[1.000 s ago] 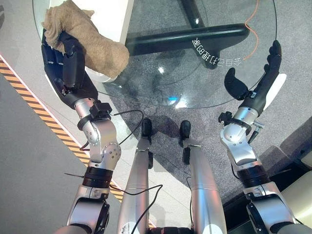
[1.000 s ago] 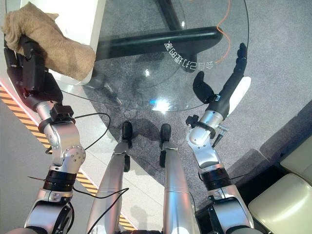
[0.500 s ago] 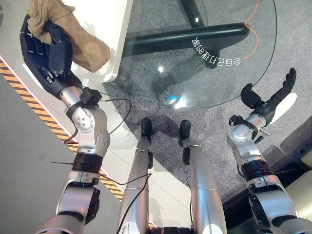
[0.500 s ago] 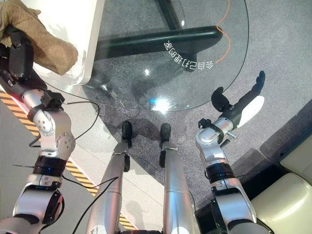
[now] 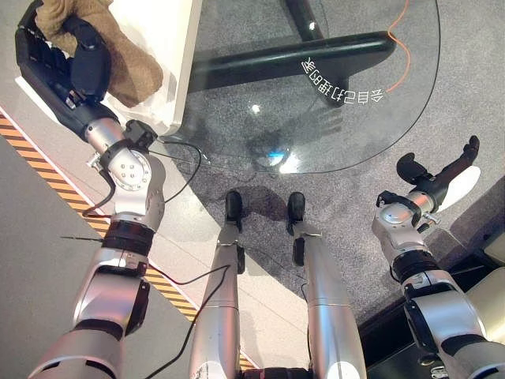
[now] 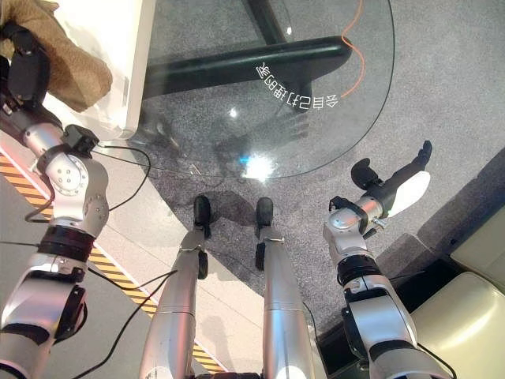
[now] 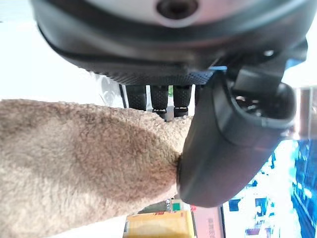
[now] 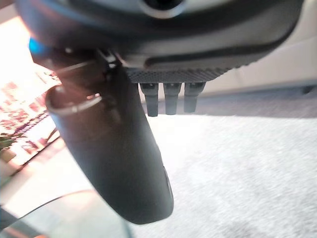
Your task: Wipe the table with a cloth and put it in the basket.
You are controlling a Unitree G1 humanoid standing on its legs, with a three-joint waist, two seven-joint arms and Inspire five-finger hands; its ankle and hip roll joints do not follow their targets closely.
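Left hand (image 5: 59,67) at far left, fingers and thumb curled round crumpled tan fleecy cloth (image 5: 118,67), holding it up over left part of round clear glass tabletop (image 5: 379,118), against white panel (image 5: 170,55). Orange-and-black striped floor tape (image 5: 39,170) runs beneath left arm. Grey carpet (image 5: 260,118) and black bar-shaped table base (image 5: 292,59) visible through glass. Thin orange cord (image 5: 398,39) on carpet beyond. Right hand (image 5: 442,174) off tabletop's near-right rim, over bare carpet, fingers straight, thumb apart, holding nothing.
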